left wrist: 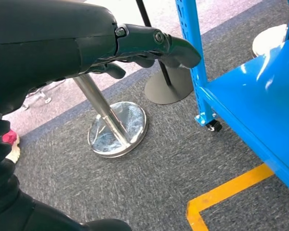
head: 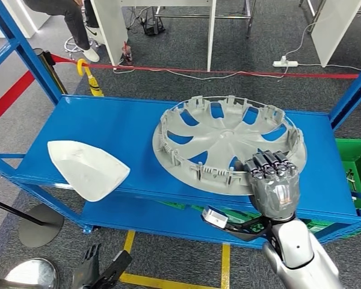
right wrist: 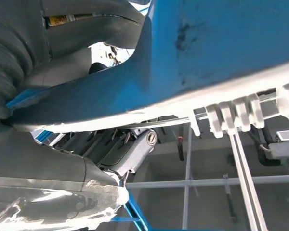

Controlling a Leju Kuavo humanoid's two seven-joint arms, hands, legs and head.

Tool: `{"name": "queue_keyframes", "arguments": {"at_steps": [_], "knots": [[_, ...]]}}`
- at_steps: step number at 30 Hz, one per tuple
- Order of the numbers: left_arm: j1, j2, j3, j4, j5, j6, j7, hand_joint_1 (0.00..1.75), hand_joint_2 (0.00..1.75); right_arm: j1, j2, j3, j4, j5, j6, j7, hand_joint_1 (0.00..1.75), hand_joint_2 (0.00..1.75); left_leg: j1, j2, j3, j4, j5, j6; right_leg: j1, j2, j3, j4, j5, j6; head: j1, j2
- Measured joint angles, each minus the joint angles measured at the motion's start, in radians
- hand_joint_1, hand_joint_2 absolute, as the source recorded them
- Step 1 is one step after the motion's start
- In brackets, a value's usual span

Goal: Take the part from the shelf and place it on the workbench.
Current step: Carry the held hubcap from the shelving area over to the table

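We are hooking our right hand (head: 273, 180) over the hubcap's (head: 227, 142) near rim on the shelf (head: 124, 129). Our left hand (left wrist: 150, 45) is hanging low, holding nothing. A shallow rim hold risks the hubcap slipping off.

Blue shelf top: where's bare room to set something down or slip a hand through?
Free: the strip of blue shelf between the white cover and the wheel cover, plus the back-left corner behind the white cover. Crowded: the right half, taken by the wheel cover, with the right hand at its near rim.
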Motion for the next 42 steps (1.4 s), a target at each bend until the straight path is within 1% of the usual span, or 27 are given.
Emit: {"name": "queue_keyframes", "arguments": {"at_steps": [1,2,4,6,8,10,12,14,16,17,18,19,21,23,25,26,28,30,31,32,33,35,37,38,40,41,42], "knots": [[0.001,0.0,0.002,0.0,-0.003,0.0,0.0,0.0,1.75,0.001,0.0,0.001,0.0,0.0,0.0,0.001,1.75,1.75,0.004,0.0,-0.015,0.035,-0.005,-0.003,0.0,-0.001,-0.003,0.0,0.002,0.0,0.0,0.0],[0.001,-0.001,0.003,0.0,-0.006,0.0,0.0,0.0,1.75,0.001,0.0,0.001,0.0,0.0,0.0,0.002,1.75,1.75,0.007,0.0,-0.011,0.032,0.009,-0.005,-0.001,-0.001,-0.006,0.001,0.004,0.0,0.0,0.0],[0.001,-0.001,0.006,-0.001,-0.011,0.0,0.0,0.0,1.75,0.002,0.0,0.003,0.0,0.0,0.0,0.007,1.75,1.75,0.012,0.0,0.048,-0.073,0.075,-0.008,-0.004,-0.001,-0.008,0.001,0.009,0.005,0.0,0.0],[0.0,-0.004,0.01,-0.004,-0.016,0.0,0.0,0.0,1.75,0.001,0.0,0.003,0.0,0.0,0.0,0.013,1.75,1.75,0.013,-0.001,0.115,-0.195,0.116,-0.007,-0.002,0.0,-0.012,0.001,0.015,0.015,0.0,0.0],[-0.001,-0.008,0.017,-0.006,-0.021,0.0,-0.001,0.0,1.75,0.0,0.0,0.003,0.0,0.0,0.0,0.018,1.75,1.75,0.01,-0.003,0.132,-0.238,0.118,0.001,0.0,0.001,-0.018,0.0,0.026,0.029,0.0,0.0],[0.001,-0.01,0.022,-0.007,-0.023,0.0,-0.002,0.0,1.75,0.002,0.0,0.004,0.0,0.0,0.0,0.019,1.75,1.75,0.009,-0.003,0.121,-0.243,0.126,0.017,-0.003,0.002,-0.025,-0.003,0.032,0.043,0.0,0.0],[0.002,-0.012,0.025,-0.008,-0.025,0.0,-0.002,0.0,1.75,0.003,0.0,0.005,0.0,0.0,0.0,0.02,1.75,1.75,0.009,-0.001,0.109,-0.246,0.14,0.036,-0.005,0.001,-0.045,0.035,-0.009,0.05,0.002,0.0],[0.002,-0.013,0.027,-0.009,-0.027,0.0,-0.003,0.0,1.75,0.004,0.0,0.005,0.0,0.0,0.0,0.022,1.75,1.75,0.007,0.0,0.094,-0.246,0.153,0.049,-0.002,0.0,-0.082,0.152,-0.098,0.051,0.004,0.0],[0.003,-0.014,0.03,-0.01,-0.031,0.0,-0.003,0.0,1.75,0.004,0.0,0.005,0.0,0.0,0.0,0.024,1.75,1.75,0.002,0.0,0.076,-0.245,0.167,0.054,0.001,0.0,-0.101,0.258,-0.152,0.048,0.004,0.0],[0.003,-0.015,0.032,-0.011,-0.032,0.0,-0.003,0.0,1.75,0.004,0.0,0.006,0.0,0.0,0.0,0.025,1.75,1.75,-0.001,0.0,0.068,-0.245,0.173,0.055,0.003,0.0,-0.091,0.267,-0.15,0.046,0.004,0.0],[0.003,-0.016,0.034,-0.011,-0.033,0.0,-0.003,0.0,1.75,0.004,0.0,0.006,0.0,0.0,0.0,0.026,1.75,1.75,-0.004,0.0,0.06,-0.244,0.18,0.055,0.006,0.0,-0.063,0.24,-0.131,0.041,0.004,0.0],[0.004,-0.017,0.036,-0.011,-0.035,0.0,-0.003,0.0,1.75,0.004,0.0,0.006,0.0,0.0,0.0,0.028,1.75,1.75,-0.006,-0.001,0.053,-0.244,0.186,0.054,0.009,0.0,-0.02,0.183,-0.105,0.035,0.004,0.0],[0.004,-0.019,0.04,-0.012,-0.04,0.0,-0.003,0.0,1.75,0.002,0.0,0.006,0.0,0.0,0.0,0.031,1.75,1.75,-0.011,-0.001,0.042,-0.243,0.198,0.05,0.015,0.001,0.071,0.051,-0.083,0.024,0.003,0.0],[0.003,-0.02,0.042,-0.012,-0.043,0.0,-0.003,0.0,1.75,0.003,0.0,0.006,-0.001,0.0,0.0,0.033,1.75,1.75,-0.012,0.0,0.034,-0.242,0.213,0.042,0.02,0.003,0.107,-0.011,-0.088,0.018,0.002,0.0],[0.004,-0.021,0.044,-0.013,-0.044,0.0,-0.003,0.0,1.75,0.005,0.0,0.006,-0.001,0.0,0.0,0.035,1.75,1.75,-0.01,0.0,0.028,-0.243,0.224,0.032,0.02,0.003,0.1,-0.017,-0.076,0.01,0.002,0.0],[0.005,-0.021,0.044,-0.013,-0.044,0.0,-0.003,0.0,1.75,0.005,0.0,0.006,-0.001,0.0,0.0,0.035,1.75,1.75,-0.01,0.0,0.023,-0.238,0.216,0.025,0.018,0.002,0.094,-0.018,-0.068,0.004,0.002,0.0],[0.006,-0.02,0.046,-0.013,-0.045,0.0,-0.003,0.0,1.75,0.005,0.0,0.007,0.0,0.0,0.0,0.037,1.75,1.75,-0.007,0.0,0.0,-0.178,0.151,0.009,0.012,-0.002,0.077,-0.022,-0.048,-0.006,-0.002,0.0],[0.005,-0.02,0.046,-0.014,-0.048,0.0,-0.003,0.0,1.75,0.005,0.0,0.007,0.0,0.0,0.0,0.042,1.75,1.75,0.0,0.0,-0.038,-0.053,0.063,-0.005,0.011,-0.005,0.054,-0.021,-0.03,-0.012,-0.006,0.0],[0.005,-0.02,0.047,-0.014,-0.05,0.0,-0.003,0.0,1.75,0.006,0.0,0.007,0.002,-0.001,0.0,0.044,1.75,1.75,0.004,0.0,-0.051,0.004,0.038,-0.01,0.011,-0.006,0.041,-0.02,-0.021,-0.011,-0.006,0.0],[0.005,-0.02,0.047,-0.014,-0.052,0.0,-0.003,0.0,1.75,0.006,0.0,0.008,0.003,-0.002,0.0,0.046,1.75,1.75,0.007,0.0,-0.049,0.032,0.037,-0.014,0.009,-0.007,0.027,-0.019,-0.012,-0.009,-0.006,0.0],[0.004,-0.02,0.048,-0.014,-0.053,0.0,-0.003,0.0,1.75,0.007,0.0,0.008,0.004,-0.002,0.0,0.047,1.75,1.75,0.01,0.0,-0.032,0.029,0.053,-0.017,0.008,-0.008,0.014,-0.017,-0.003,-0.006,-0.006,0.0],[0.003,-0.02,0.048,-0.017,-0.057,0.0,-0.003,0.0,1.75,0.007,0.0,0.01,0.004,-0.004,0.0,0.049,1.75,1.75,0.016,0.0,0.051,-0.076,0.103,-0.021,0.004,-0.007,-0.008,-0.013,0.012,0.004,-0.007,0.0],[0.0,-0.021,0.049,-0.02,-0.063,0.001,-0.004,0.0,1.75,0.005,0.0,0.011,0.004,-0.005,0.0,0.051,1.75,1.75,0.015,-0.001,0.134,-0.206,0.11,-0.016,0.004,-0.007,-0.023,-0.011,0.027,0.017,-0.007,0.0],[-0.001,-0.022,0.049,-0.021,-0.065,0.001,-0.004,0.0,1.75,0.005,0.0,0.011,0.004,-0.006,0.0,0.052,1.75,1.75,0.013,-0.002,0.154,-0.243,0.103,-0.01,0.005,-0.007,-0.027,-0.012,0.036,0.023,-0.007,0.0],[-0.001,-0.023,0.051,-0.022,-0.069,0.001,-0.004,0.0,1.75,0.005,0.0,0.012,0.004,-0.007,0.0,0.052,1.75,1.75,0.009,-0.002,0.153,-0.263,0.107,0.009,0.004,-0.006,-0.033,-0.02,0.055,0.035,-0.007,0.0],[0.001,-0.024,0.052,-0.022,-0.071,0.002,-0.004,0.0,1.75,0.006,0.0,0.013,0.004,-0.007,0.0,0.052,1.75,1.75,0.009,0.0,0.146,-0.265,0.115,0.018,0.002,-0.006,-0.039,-0.02,0.053,0.04,-0.006,0.0],[0.002,-0.024,0.054,-0.022,-0.072,0.002,-0.004,0.0,1.75,0.007,-0.001,0.013,0.005,-0.008,0.0,0.052,1.75,1.75,0.01,0.002,0.139,-0.267,0.124,0.028,0.001,-0.005,-0.048,-0.007,0.034,0.044,-0.004,0.0]]}}
